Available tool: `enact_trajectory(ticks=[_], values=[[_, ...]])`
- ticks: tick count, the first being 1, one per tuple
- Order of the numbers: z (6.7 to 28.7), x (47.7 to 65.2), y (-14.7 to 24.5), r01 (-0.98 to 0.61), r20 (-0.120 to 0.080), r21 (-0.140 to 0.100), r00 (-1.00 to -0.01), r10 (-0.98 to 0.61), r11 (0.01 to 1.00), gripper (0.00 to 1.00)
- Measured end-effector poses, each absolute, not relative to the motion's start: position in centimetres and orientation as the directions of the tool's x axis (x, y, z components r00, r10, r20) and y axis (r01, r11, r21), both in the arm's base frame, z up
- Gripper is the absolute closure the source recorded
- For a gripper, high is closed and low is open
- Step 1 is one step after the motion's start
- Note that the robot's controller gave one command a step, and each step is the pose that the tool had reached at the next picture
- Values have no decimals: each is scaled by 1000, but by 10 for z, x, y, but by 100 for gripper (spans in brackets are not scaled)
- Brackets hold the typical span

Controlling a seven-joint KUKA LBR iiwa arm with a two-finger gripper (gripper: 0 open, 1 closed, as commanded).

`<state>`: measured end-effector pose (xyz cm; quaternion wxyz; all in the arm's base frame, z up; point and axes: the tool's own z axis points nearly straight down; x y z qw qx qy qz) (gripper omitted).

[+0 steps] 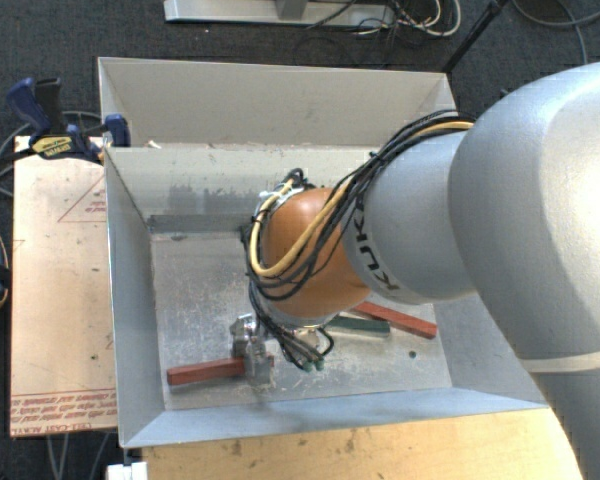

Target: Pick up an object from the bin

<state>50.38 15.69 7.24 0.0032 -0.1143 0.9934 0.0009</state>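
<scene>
A flat red-brown stick (pixel 202 372) lies on the bin floor near the front wall, left of centre. My gripper (pixel 255 360) is down at the stick's right end, its metal fingers low against the floor and touching or just over that end. Behind the gripper, to the right, a second red stick (pixel 405 319) lies slanted, with a dark green stick (pixel 365 325) beside it, partly hidden under the arm.
The arm with its orange cover and looped cables hangs over the middle of the bin and hides the floor beneath. The front wall stands close in front of the gripper. Bare scratched floor shows at the left.
</scene>
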Motion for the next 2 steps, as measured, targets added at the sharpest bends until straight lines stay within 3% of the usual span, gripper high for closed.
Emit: enact_trajectory(ticks=[1,2], values=[[72,496,146,46,-6,6,-999,46,999,100],[73,512,111,180,-4,5,-984,180,984,100]])
